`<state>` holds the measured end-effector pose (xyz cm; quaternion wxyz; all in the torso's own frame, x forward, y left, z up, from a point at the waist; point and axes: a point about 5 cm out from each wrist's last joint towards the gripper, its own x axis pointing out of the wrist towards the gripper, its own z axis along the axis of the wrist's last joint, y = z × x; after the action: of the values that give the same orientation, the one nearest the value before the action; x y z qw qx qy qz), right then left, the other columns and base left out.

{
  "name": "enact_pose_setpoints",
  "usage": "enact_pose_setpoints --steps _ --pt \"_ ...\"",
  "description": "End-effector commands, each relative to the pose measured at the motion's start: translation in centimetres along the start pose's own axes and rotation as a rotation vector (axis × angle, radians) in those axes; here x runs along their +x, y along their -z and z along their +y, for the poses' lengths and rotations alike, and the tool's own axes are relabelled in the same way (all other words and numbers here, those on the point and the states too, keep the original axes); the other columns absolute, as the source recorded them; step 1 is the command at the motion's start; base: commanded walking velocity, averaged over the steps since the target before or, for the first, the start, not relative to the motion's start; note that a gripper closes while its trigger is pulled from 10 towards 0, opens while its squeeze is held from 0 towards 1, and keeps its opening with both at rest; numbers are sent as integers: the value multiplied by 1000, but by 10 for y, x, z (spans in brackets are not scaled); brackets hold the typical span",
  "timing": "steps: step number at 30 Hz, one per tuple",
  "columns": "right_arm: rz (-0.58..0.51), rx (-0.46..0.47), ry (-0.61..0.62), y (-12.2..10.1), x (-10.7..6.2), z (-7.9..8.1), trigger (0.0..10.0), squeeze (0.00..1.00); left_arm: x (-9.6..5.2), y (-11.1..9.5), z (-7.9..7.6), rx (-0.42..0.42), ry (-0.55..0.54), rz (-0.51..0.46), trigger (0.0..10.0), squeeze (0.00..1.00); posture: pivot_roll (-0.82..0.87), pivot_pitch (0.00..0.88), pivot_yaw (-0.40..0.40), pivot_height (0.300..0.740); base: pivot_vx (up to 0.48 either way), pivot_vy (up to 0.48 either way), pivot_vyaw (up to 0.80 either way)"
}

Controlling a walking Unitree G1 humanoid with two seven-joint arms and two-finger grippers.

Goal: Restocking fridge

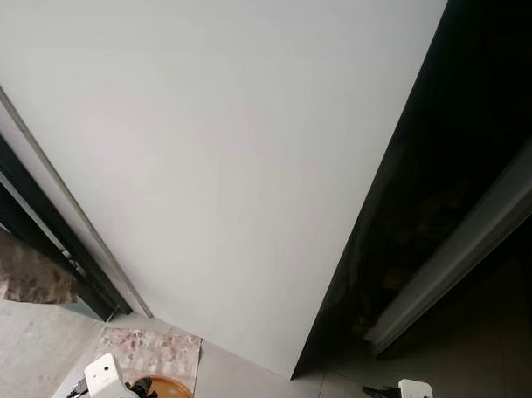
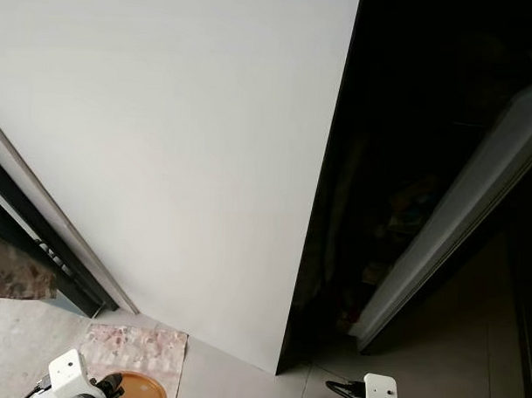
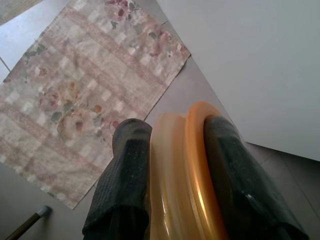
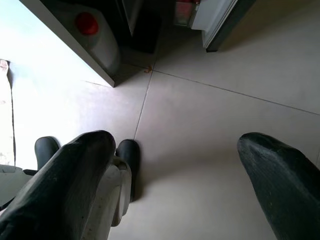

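Fridge door ajar; left hand pinches orange plate edge-on

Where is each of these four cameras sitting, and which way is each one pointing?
Left eye view: on the head, looking down at the white fridge door; both wrists show low.
Right eye view: beside it, same scene, with the dark fridge interior.
Left wrist view: along the left gripper, shut on an orange plate, above a floral mat.
Right wrist view: along the open right gripper, facing the tiled floor.
Both eyes and the left wrist share the mat and plate.
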<state>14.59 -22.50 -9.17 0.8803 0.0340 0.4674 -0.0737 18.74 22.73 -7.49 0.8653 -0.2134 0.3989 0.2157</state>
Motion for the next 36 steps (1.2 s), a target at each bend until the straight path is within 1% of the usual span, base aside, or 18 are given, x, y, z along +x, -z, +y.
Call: enact_pose_setpoints --steps 1,3,5,7,9,13,14,17,27,36 --pt "14 7 -6 5 0 8 10000 0 -2 13 2 33 1 55 10000 0 17 46 16 740 0 -259 413" --pt "11 27 -17 3 2 25 10000 0 -2 13 2 37 1 56 10000 0 16 46 16 740 0 -268 0" --pt "13 18 -24 3 3 31 10000 0 -2 13 3 38 0 56 10000 0 16 47 17 740 0 -276 0" --pt "10 7 -29 3 3 34 10000 0 -2 13 3 42 0 57 10000 0 15 49 18 740 0 -381 0" --pt "8 15 -23 3 3 35 10000 0 -2 13 3 42 1 57 10000 0 15 50 18 740 0 -480 0" --pt "8 2 -22 3 3 34 10000 0 -2 14 3 40 1 60 10000 0 13 52 18 740 0 -480 0" --pt "5 -6 -15 2 3 29 10000 0 -2 14 3 40 2 61 10000 0 13 54 17 740 0 -480 531" --pt "-1 -12 -8 0 3 23 10000 0 -2 14 3 40 4 62 10000 0 14 55 17 740 0 -480 640" --pt "-14 -23 -7 -3 3 21 10000 0 -2 15 4 44 2 66 10000 0 14 56 17 740 0 -464 646" --pt "-20 -40 -19 -5 4 25 10000 0 -3 16 4 48 -6 68 10000 0 15 58 16 740 0 0 751"
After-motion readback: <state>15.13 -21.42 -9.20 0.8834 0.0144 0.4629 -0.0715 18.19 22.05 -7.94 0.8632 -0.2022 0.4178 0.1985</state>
